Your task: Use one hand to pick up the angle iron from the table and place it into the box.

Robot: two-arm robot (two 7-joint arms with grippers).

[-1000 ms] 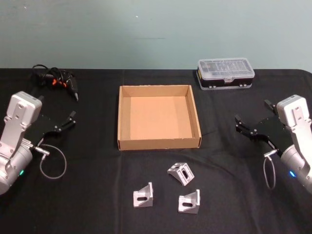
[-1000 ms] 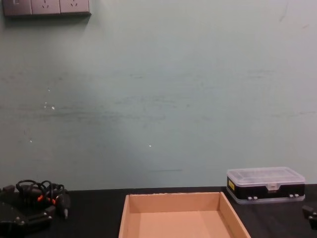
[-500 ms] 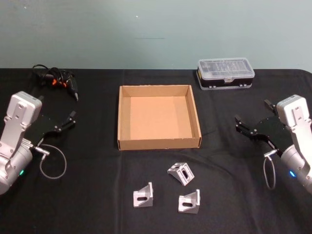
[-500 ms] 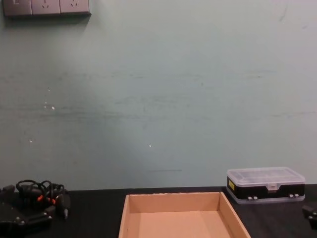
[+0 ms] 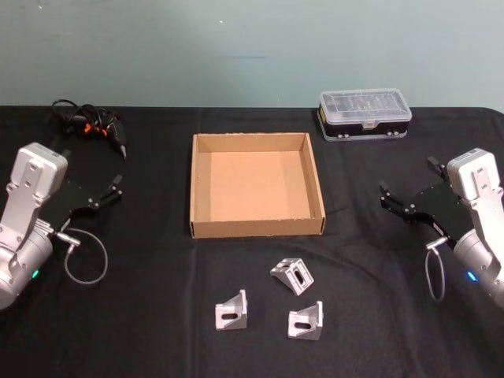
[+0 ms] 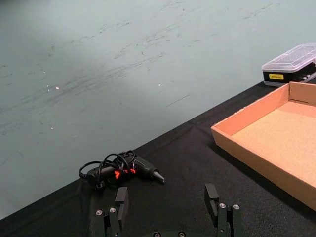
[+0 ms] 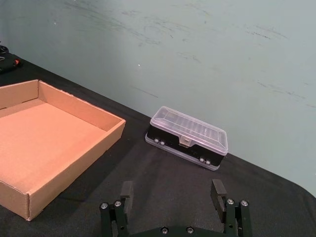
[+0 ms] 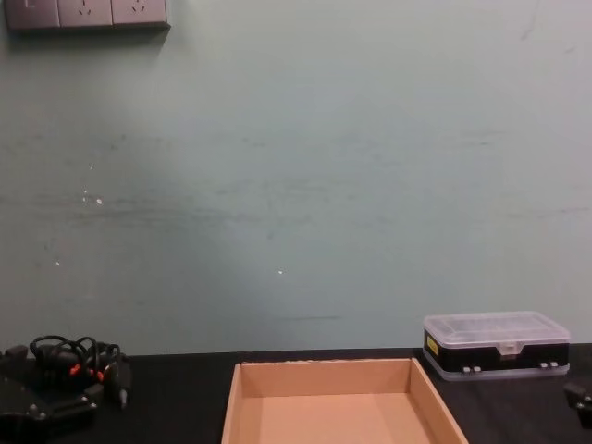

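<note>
**Approach step: no angle iron grasped yet**

Three angle irons (image 5: 293, 276) lie near the table's (image 5: 157, 315) front edge, just before the empty box (image 5: 256, 230). The left end effector (image 5: 93, 169) by the left edge and the right end effector (image 5: 407, 177) by the right edge hover open, holding nothing. Next, likely, one reaches down over an iron and closes.

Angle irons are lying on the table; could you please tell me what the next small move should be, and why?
Probably bring the open right gripper, right of the box, down toward the nearest angle iron. All three irons lie on the table before the empty box, and two sit nearer it than the open left gripper at the left.
</note>
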